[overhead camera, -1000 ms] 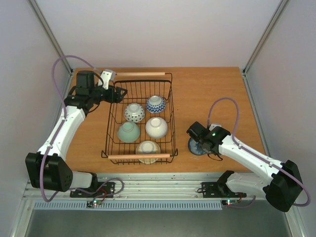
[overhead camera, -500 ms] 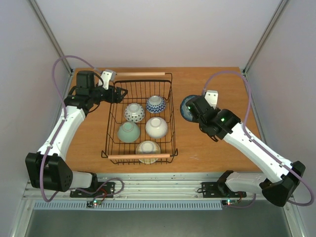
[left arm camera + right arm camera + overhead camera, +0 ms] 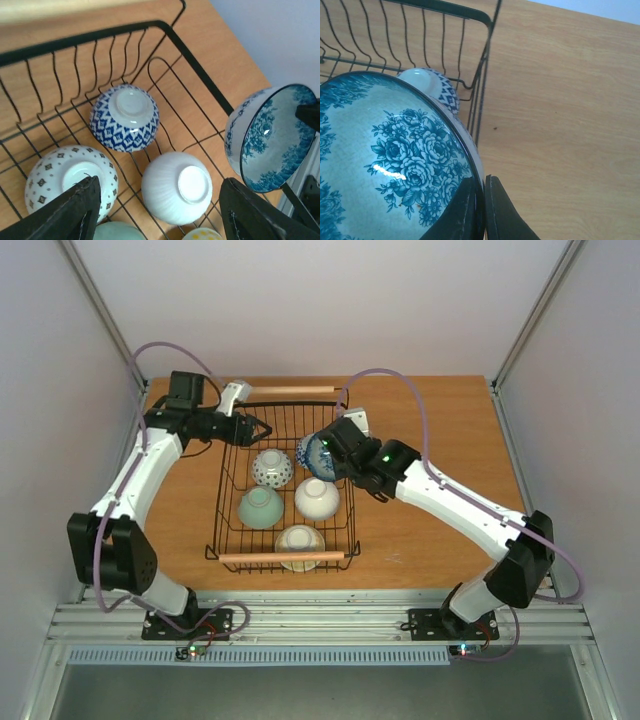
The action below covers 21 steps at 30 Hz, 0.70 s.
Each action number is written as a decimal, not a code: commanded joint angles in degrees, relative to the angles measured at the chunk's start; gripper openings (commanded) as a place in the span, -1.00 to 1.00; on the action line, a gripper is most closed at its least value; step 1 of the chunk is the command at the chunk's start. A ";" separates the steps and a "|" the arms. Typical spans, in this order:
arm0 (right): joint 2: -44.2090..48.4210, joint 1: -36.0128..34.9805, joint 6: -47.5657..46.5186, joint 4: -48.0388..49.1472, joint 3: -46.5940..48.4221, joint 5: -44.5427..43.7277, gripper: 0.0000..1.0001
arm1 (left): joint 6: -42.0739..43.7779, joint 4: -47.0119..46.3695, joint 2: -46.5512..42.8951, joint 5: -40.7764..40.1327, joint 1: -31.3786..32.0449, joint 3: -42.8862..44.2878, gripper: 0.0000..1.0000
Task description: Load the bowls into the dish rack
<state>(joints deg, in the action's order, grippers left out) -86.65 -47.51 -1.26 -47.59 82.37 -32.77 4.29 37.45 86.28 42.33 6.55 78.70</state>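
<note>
The black wire dish rack (image 3: 240, 557) holds several upturned bowls: blue diamond-patterned (image 3: 125, 117), white with dots (image 3: 70, 175), plain white (image 3: 175, 187), pale green (image 3: 260, 507) and yellow-speckled (image 3: 300, 540). My right gripper (image 3: 484, 200) is shut on the rim of a blue floral bowl (image 3: 385, 160). It holds that bowl tilted on edge above the rack's far right corner, right next to the diamond-patterned bowl (image 3: 432, 85). My left gripper (image 3: 160, 215) hangs open over the rack's far left part, with nothing between its fingers (image 3: 75, 210). The floral bowl (image 3: 272, 137) shows to its right.
The rack's second wooden handle (image 3: 285, 390) lies along the far edge of the wooden table (image 3: 430, 440). White enclosure walls stand on three sides. Purple cables loop over both arms, the right one (image 3: 400, 380) arching high above the rack's far right corner.
The right arm has lifted the floral bowl off the table at the right and carried it left to the rack's far right corner. The left gripper has shifted right, over the rack.
</note>
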 commanded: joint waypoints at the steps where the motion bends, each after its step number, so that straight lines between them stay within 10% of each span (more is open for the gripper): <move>1: -1.53 -1.51 -1.35 3.88 4.39 0.25 -0.97 | 4.88 9.23 3.80 2.78 2.29 3.83 0.32; 21: -7.98 -5.04 -5.75 7.79 10.21 1.77 -0.97 | 8.75 11.47 5.77 -3.11 9.08 4.93 0.33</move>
<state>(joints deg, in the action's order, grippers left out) -95.72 -50.78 -5.02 -44.97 90.02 -30.68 12.29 48.27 91.18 39.33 15.16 81.67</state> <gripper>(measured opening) 0.054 0.669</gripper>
